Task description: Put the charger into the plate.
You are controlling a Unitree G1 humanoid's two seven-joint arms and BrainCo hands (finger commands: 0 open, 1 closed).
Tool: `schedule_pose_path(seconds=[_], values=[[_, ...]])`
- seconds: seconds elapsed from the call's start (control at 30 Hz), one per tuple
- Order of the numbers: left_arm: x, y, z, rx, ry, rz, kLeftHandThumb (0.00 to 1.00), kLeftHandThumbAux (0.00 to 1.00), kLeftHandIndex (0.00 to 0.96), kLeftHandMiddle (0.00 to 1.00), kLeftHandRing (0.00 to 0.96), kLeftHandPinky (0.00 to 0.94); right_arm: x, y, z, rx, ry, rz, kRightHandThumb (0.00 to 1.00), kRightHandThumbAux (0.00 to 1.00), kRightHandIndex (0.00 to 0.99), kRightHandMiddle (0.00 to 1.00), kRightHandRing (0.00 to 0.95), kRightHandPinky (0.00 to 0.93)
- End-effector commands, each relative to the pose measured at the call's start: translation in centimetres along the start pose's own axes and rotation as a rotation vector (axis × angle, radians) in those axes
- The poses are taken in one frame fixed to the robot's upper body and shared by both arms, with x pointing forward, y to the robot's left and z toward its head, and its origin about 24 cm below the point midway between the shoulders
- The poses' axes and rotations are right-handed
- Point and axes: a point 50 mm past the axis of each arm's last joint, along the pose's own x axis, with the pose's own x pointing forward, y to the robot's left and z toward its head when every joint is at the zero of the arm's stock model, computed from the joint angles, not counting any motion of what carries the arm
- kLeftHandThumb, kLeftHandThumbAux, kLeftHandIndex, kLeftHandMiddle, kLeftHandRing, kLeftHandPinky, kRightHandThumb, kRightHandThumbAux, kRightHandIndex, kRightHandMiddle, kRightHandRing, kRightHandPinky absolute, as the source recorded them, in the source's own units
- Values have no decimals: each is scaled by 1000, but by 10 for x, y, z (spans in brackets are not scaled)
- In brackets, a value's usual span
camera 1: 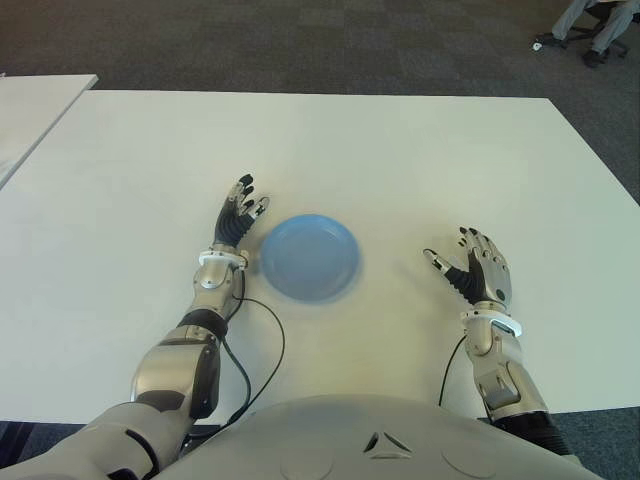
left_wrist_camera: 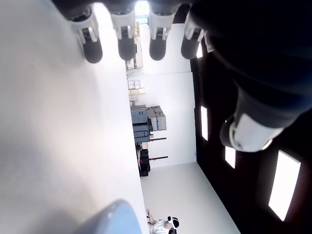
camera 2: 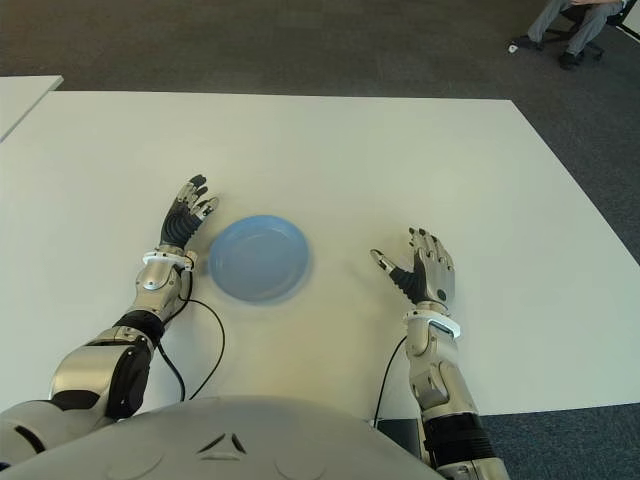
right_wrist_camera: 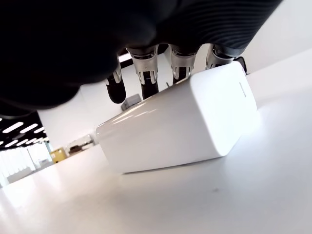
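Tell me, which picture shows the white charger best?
The right wrist view: the charger lies big and close on the table, right under the right hand. Both eye views hide it behind that hand. The left wrist view doesn't show it.

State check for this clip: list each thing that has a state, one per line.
plate: empty, flat on the table, between the hands.
charger: on the table under the right hand's fingers, not in the plate.
right hand: fingers extended over the charger, no closed grasp visible.
left hand: open, holding nothing, left of the plate.
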Motion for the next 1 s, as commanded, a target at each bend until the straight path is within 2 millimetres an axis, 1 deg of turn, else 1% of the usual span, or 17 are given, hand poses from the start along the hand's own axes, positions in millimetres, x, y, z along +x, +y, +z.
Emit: schedule_pose_path(seconds=[0.03, 0.57, 0.63, 0.7, 0.77, 1.0], values=[[-32, -8, -38, -27, 189, -22, 124, 598, 0, 47, 58, 102, -8, 10, -2, -15, 14, 64, 288, 154, 0, 0, 0, 0], [-33, -8, -38, -26, 178, -8, 142, 589, 0, 48, 63, 119, -20, 15, -4, -35, 4, 111, 284, 165, 0, 0, 0, 0], [-33, -8, -38, -26, 178, -8, 143, 588, 0, 49, 64, 120, -22, 17, -8, -34, 8, 118, 285, 167, 0, 0, 0, 0], [-33, -7, -38, -27, 178, -7, 144, 589, 0, 49, 65, 120, -23, 23, -20, -31, 17, 127, 286, 167, 0, 0, 0, 0], [-33, -6, -38, -27, 177, -7, 143, 590, 0, 49, 66, 121, -23, 25, -24, -24, 15, 125, 288, 166, 0, 0, 0, 0], [-33, -5, -38, -29, 177, -6, 144, 584, 0, 55, 73, 135, -22, 24, -23, -15, -17, 82, 298, 162, 0, 0, 0, 0]])
